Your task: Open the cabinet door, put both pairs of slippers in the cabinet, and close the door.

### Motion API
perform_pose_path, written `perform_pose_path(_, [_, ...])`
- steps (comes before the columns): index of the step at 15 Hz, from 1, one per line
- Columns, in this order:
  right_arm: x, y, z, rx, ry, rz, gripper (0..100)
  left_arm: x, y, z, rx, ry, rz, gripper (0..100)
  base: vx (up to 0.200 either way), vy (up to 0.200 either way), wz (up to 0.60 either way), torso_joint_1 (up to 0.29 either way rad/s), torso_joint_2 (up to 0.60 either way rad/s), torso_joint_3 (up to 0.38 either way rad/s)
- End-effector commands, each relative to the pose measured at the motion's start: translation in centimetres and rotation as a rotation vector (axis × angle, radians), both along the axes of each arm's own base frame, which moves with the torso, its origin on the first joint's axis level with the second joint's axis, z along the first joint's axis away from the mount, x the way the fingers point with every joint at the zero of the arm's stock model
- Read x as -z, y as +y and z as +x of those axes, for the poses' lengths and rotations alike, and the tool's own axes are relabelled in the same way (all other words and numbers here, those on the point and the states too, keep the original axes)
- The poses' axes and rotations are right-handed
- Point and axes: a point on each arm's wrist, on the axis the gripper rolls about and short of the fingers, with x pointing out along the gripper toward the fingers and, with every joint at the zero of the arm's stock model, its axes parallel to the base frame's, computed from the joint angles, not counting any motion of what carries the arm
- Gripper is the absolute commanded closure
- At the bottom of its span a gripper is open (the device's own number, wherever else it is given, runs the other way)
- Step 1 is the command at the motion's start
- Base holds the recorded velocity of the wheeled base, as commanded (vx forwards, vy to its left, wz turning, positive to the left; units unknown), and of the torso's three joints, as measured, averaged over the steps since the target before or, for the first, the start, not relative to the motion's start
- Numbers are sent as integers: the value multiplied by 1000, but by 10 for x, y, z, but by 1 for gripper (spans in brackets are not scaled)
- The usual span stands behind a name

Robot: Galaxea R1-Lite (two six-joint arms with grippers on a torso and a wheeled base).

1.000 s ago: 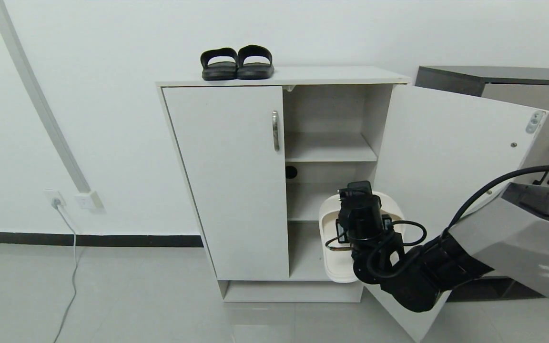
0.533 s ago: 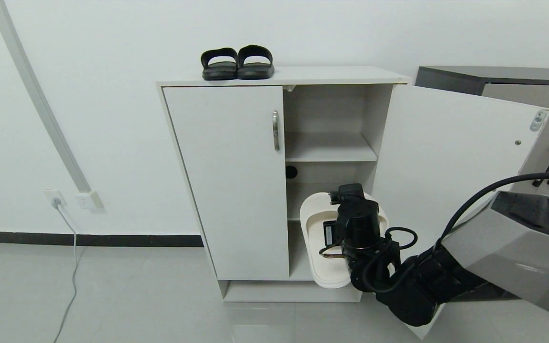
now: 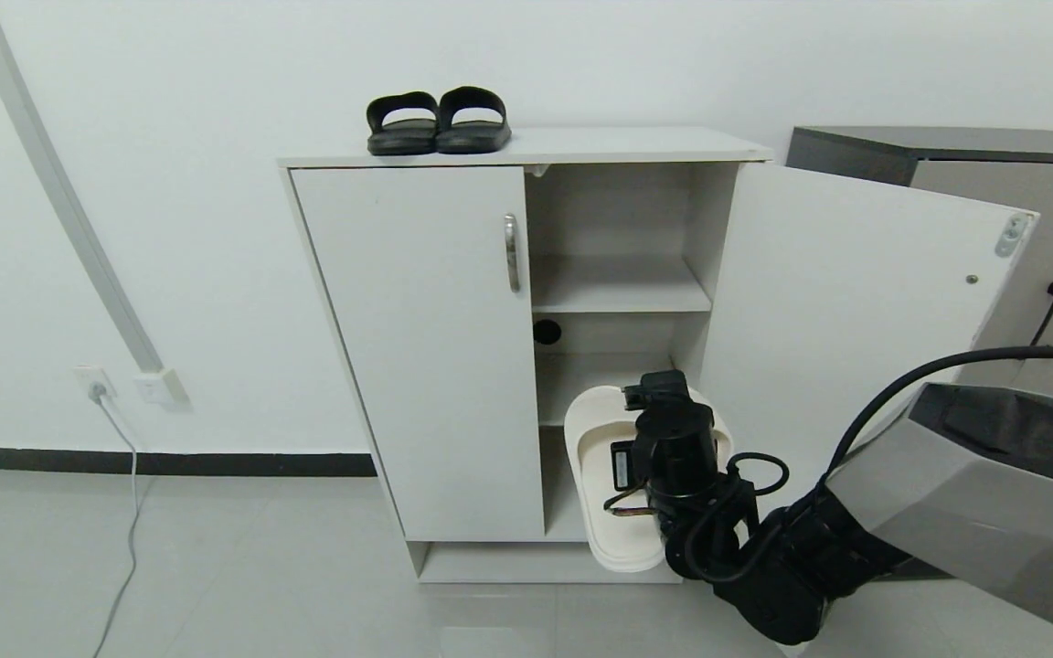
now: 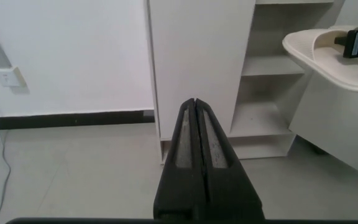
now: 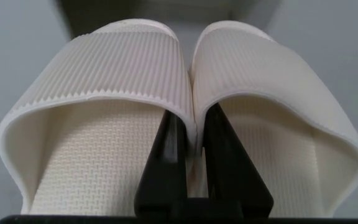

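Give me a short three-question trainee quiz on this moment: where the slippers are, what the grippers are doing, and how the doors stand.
1. True or false: the black slippers sit on top of the cabinet.
2. Multiple choice: what is the right gripper shut on? A. nothing; B. the white slippers; C. the black slippers.
3. Short answer: which door of the cabinet stands open?

Key
1. True.
2. B: it pinches the inner strap edges of both together, in front of the open compartment.
3. The right door.
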Motion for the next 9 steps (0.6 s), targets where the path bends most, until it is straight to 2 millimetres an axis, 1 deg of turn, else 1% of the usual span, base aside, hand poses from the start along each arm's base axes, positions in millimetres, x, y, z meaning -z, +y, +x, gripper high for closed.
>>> perform_pose_path(1, [9, 8, -1, -12, 10, 2, 100, 0, 0, 0, 0, 0, 1, 100, 0, 0, 0, 0, 0, 0])
perform_pose_path(5, [29, 21, -1, -34, 27, -7, 100, 0, 0, 0, 0, 0, 1, 100, 0, 0, 0, 0, 0, 0])
perform_pose_path(9, [34, 23, 0, -54, 27, 2, 100, 0, 0, 0, 0, 0, 1, 100, 0, 0, 0, 0, 0, 0])
